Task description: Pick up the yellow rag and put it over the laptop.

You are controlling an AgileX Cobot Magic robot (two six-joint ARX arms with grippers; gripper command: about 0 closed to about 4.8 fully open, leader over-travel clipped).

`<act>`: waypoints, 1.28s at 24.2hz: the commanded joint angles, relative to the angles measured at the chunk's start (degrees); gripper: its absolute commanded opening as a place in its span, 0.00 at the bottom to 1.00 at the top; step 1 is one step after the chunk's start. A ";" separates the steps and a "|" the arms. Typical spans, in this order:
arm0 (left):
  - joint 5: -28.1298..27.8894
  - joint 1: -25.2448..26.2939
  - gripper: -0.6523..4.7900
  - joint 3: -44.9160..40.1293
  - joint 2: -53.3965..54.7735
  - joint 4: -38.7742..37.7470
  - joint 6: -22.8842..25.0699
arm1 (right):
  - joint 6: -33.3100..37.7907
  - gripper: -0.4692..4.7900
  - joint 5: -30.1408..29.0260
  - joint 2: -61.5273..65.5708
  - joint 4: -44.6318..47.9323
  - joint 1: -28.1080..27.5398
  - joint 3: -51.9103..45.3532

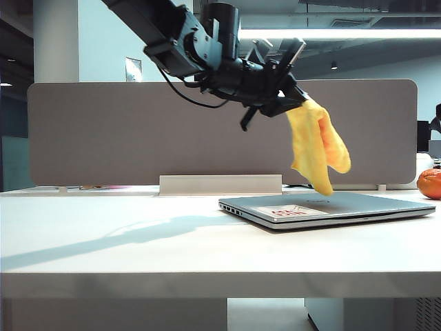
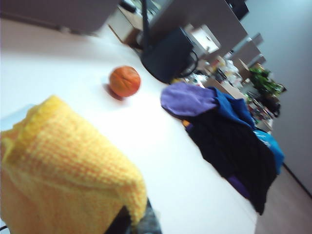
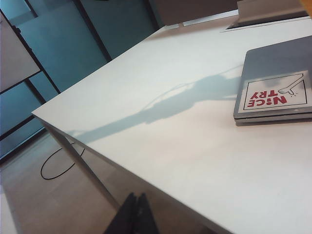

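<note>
Hanging from the left gripper [image 1: 298,96], the yellow rag [image 1: 317,145] sits high over the bench [image 1: 138,241], its fingers closed on the cloth's upper corner. We note the lowest tip dangling just above the far edge of the laptop [image 1: 331,209], which lies shut on the right half of the bench with its sticker [image 1: 291,211] facing up.

Risks as we judge them:
- The rag is bunched into a narrow fold. Released like this, it would likely drop in a heap and cover only part of the lid.
- It hangs toward the far edge, so it could slide off behind the laptop.
- The pinch is on one corner only, and a swing of the arm might shake it loose.
- The orange fruit [image 1: 430,183] sits just right of the laptop, where a wide sweep could nudge it.

The right gripper [image 3: 136,214] is parked off the near-left bench edge, fingers together, holding nothing.
</note>
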 commanded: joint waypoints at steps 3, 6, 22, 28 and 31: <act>0.20 1.25 0.11 1.33 2.32 -10.43 -0.68 | 0.17 0.09 -0.04 -0.07 0.63 -0.04 -0.33; -1.70 2.60 0.11 1.33 2.95 -21.68 3.10 | 0.17 0.09 -0.07 -0.07 0.63 -0.04 -0.33; -14.84 4.48 0.62 1.33 -1.07 -38.69 22.97 | 0.15 0.09 0.15 -0.07 0.63 -0.02 -0.33; -15.91 6.54 0.70 1.33 -6.82 -44.61 29.81 | 0.15 0.09 3.28 -0.07 0.63 -0.02 -0.33; -17.20 7.63 0.68 1.33 -9.84 -47.91 30.03 | 0.15 0.09 7.65 -0.07 0.66 -0.02 -0.33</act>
